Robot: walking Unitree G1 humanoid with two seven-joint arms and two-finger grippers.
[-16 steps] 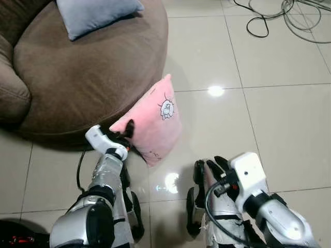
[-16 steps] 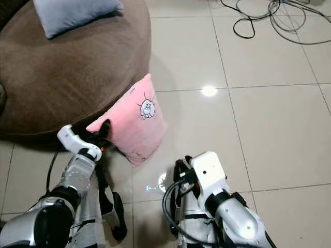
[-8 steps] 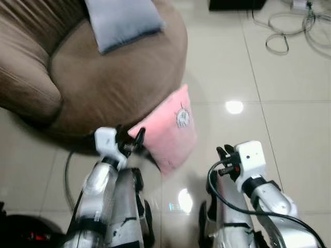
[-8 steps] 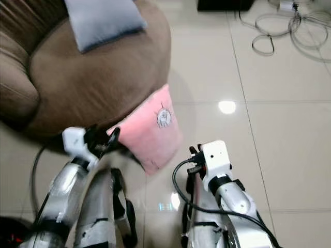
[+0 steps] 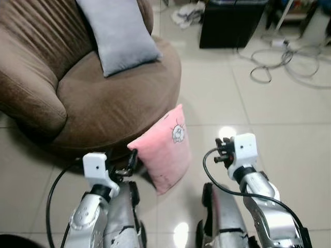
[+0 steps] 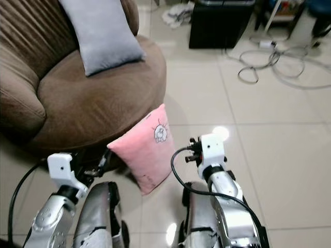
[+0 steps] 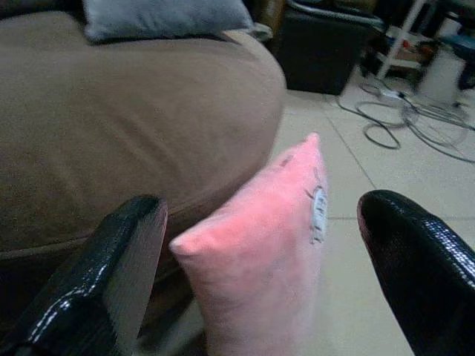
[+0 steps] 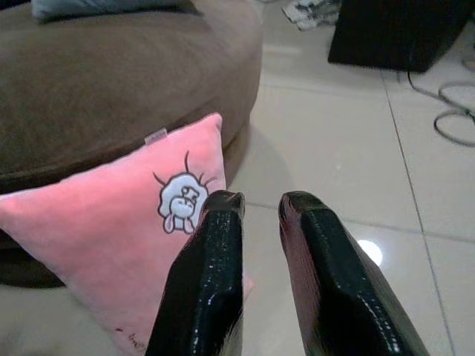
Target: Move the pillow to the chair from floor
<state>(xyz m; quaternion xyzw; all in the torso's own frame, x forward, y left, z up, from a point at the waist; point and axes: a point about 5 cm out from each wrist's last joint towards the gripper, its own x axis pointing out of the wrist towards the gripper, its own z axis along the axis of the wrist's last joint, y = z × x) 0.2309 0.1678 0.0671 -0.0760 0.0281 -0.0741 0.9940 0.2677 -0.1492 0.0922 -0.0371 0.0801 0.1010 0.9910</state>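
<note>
Now, step: the reach. The left hand [image 7: 260,282] has its two black fingers spread wide to either side of the pillow's [image 5: 164,150] near corner; whether either finger touches the fabric cannot be told. No grip has been made, as far as the pictures show.

Left hand, from the head: low in front of the robot, at the pillow's left corner, close under the chair's [image 5: 98,103] front edge.

Right hand: the right hand [image 8: 256,215] has its fingers drawn narrow with a slim gap between them and nothing in it; it points toward the pillow's printed face from the tiled floor [image 5: 279,150] side, apart from it.

Pillow, place: on the floor, standing on one corner, leaning back against the front of the chair base, between the two arms.

Pillow, look: pink, square, plump and soft, with a small white cartoon figure [image 8: 182,201] on the face and a little tag at the top corner. It will likely sag when lifted by one corner.

Next move, judged: close the left fingers on the corner, perhaps steady the other side with the right hand, then lift up onto the seat.

Seat: round, brown, with a grey cushion [image 5: 118,32] at the back and free room in front of it.

Risk: a corner pinch may slip.
</note>
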